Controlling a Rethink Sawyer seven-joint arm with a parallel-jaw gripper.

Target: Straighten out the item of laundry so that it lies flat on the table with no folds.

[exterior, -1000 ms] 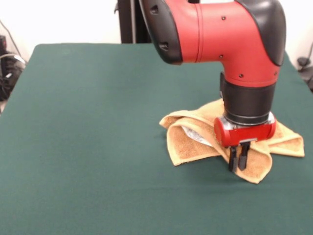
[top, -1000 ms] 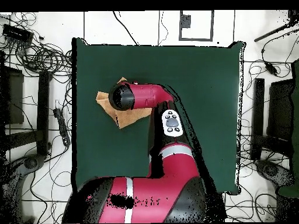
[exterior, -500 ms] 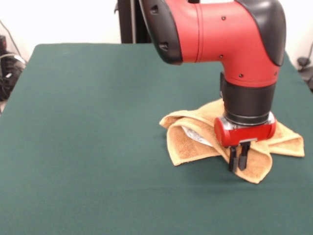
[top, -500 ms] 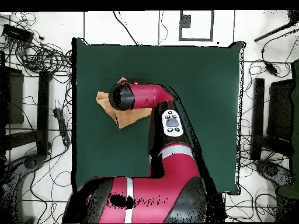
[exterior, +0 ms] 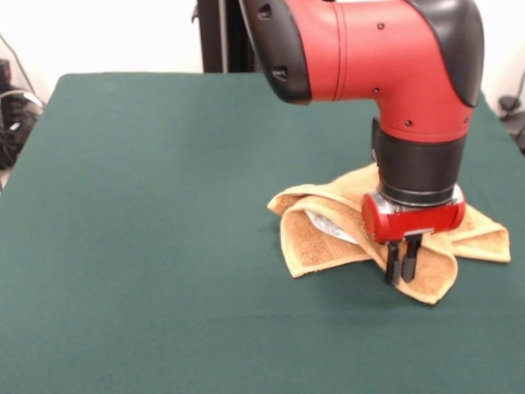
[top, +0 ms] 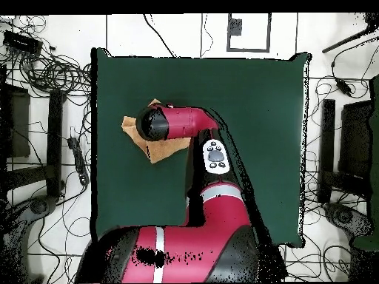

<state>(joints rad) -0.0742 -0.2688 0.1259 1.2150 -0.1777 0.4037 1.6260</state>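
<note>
The item of laundry (exterior: 321,246), a golden-orange towel, lies crumpled in overlapping folds on the right part of the green table (exterior: 164,213). A pale patch shows inside one fold. My gripper (exterior: 401,277) points straight down over the towel's front right fold. Its fingers stand close together, shut on that fold of cloth. In the overhead view the arm's wrist covers most of the towel (top: 154,151), and only its corners stick out near the table's (top: 252,96) left side. The gripper is hidden there.
The towel lies near the table's right edge (exterior: 513,156) in the front view. Cables (top: 52,74) and dark stands surround the table on the floor. A black post (exterior: 220,37) stands behind the far edge.
The arm and gripper have shifted slightly right and a touch upward. The towel's shape looks unchanged.
</note>
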